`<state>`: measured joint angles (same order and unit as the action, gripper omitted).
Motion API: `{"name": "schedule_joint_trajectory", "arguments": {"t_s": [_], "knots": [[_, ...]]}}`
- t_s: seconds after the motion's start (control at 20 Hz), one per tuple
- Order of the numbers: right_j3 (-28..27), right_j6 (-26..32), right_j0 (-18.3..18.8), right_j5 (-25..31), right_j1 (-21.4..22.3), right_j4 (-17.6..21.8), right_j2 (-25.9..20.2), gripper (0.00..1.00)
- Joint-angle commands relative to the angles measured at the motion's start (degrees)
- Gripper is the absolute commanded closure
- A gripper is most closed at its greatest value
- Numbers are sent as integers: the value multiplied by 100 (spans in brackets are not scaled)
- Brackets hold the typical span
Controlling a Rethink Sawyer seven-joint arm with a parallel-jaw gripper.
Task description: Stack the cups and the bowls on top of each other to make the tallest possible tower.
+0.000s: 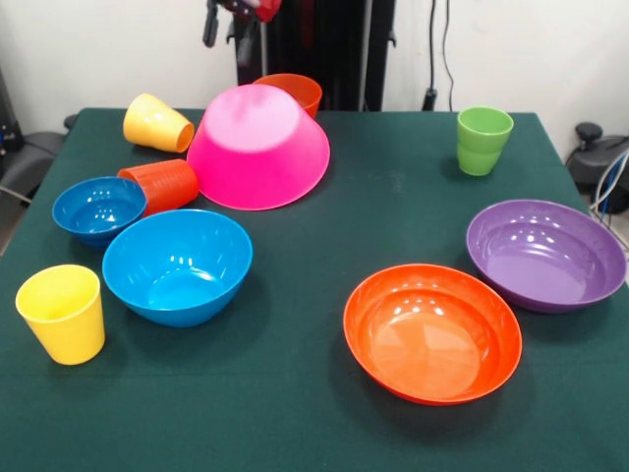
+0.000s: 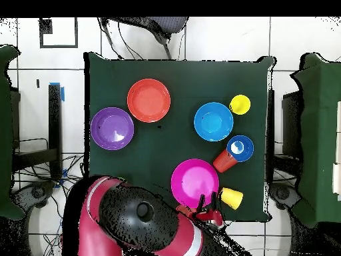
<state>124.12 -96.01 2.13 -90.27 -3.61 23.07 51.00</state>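
Observation:
The large pink bowl (image 1: 257, 147) (image 2: 194, 183) lies mouth down and tilted at the back left, with nothing on it. The small orange bowl (image 1: 295, 88) peeks out behind it. One yellow cup (image 1: 157, 123) (image 2: 231, 198) and the orange-red cup (image 1: 162, 185) (image 2: 224, 161) lie on their sides. The small blue bowl (image 1: 98, 208), the medium blue bowl (image 1: 177, 265) and the other yellow cup (image 1: 62, 313) stand upright at the left. The green cup (image 1: 484, 140) stands at the back right. My gripper (image 1: 236, 18) (image 2: 208, 212) hangs above the pink bowl's far side.
The wide shallow orange bowl (image 1: 432, 331) (image 2: 148, 100) and the wide shallow purple bowl (image 1: 545, 254) (image 2: 112, 128) sit upright at the front right. The green table (image 1: 314, 423) has cables and chairs round its edges.

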Motion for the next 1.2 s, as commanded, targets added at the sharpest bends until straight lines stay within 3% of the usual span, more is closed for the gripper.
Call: {"name": "schedule_joint_trajectory", "arguments": {"t_s": [0.05,0.3,0.35,0.65,0.8,1.2], "knots": [[-792,-1158,-22,1989,2,605,-1095,0],[-785,-1275,174,2969,146,851,-1294,0],[-871,-1360,271,3352,168,996,-1393,0],[-1302,-1360,638,4279,43,1220,-1801,0],[-1430,-1265,736,4272,-8,1325,-1918,0],[-1840,-1036,766,5193,36,1947,-2233,0]]}}
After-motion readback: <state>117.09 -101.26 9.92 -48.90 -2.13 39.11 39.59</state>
